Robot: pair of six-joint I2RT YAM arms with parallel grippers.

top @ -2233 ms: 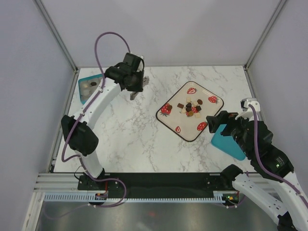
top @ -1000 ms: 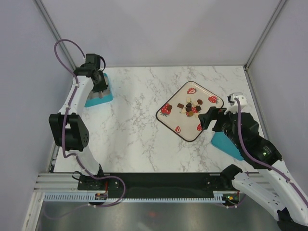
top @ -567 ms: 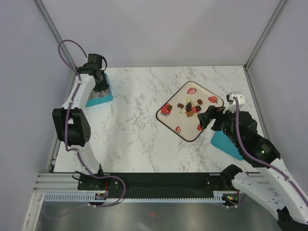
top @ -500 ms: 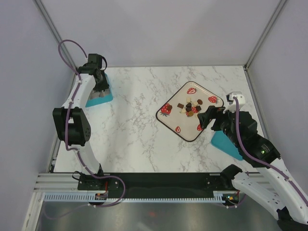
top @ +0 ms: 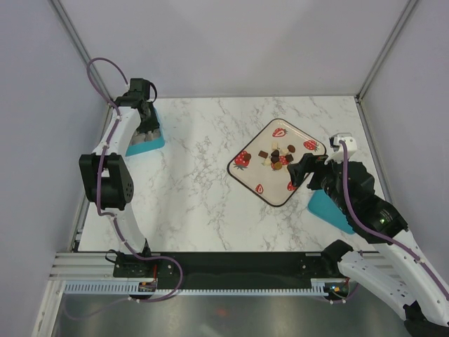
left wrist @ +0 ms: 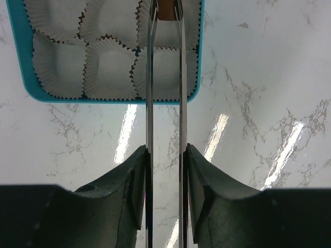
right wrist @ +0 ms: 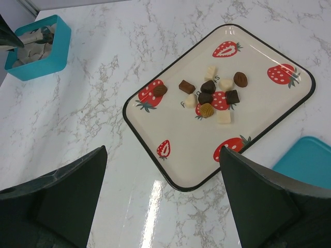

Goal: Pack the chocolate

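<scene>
Several chocolate pieces [right wrist: 209, 95], dark brown, mid brown and beige, lie in a loose cluster on the strawberry-print plate [right wrist: 191, 150], also seen from above [top: 279, 158]. My left gripper [left wrist: 165, 155] is shut on thin metal tongs [left wrist: 150, 103]. The tong tips pinch a brown chocolate [left wrist: 166, 10] over a far paper cup of the teal box [left wrist: 20, 62]. From above, the left gripper [top: 142, 116] is over the box [top: 156, 142] at the back left. My right gripper [right wrist: 161, 152] is open and empty, above the plate's near edge [top: 309, 172].
The teal box holds several white pleated paper cups [left wrist: 108, 67]; those in the left wrist view are empty. A teal lid [top: 330, 207] lies right of the plate, under the right arm. Grey walls and frame posts enclose the marble table [top: 196, 189].
The left arm swung from mid-table back to the teal box at the far left with the tongs. The right gripper moved a little left toward the plate. In the last half second almost nothing moved.
</scene>
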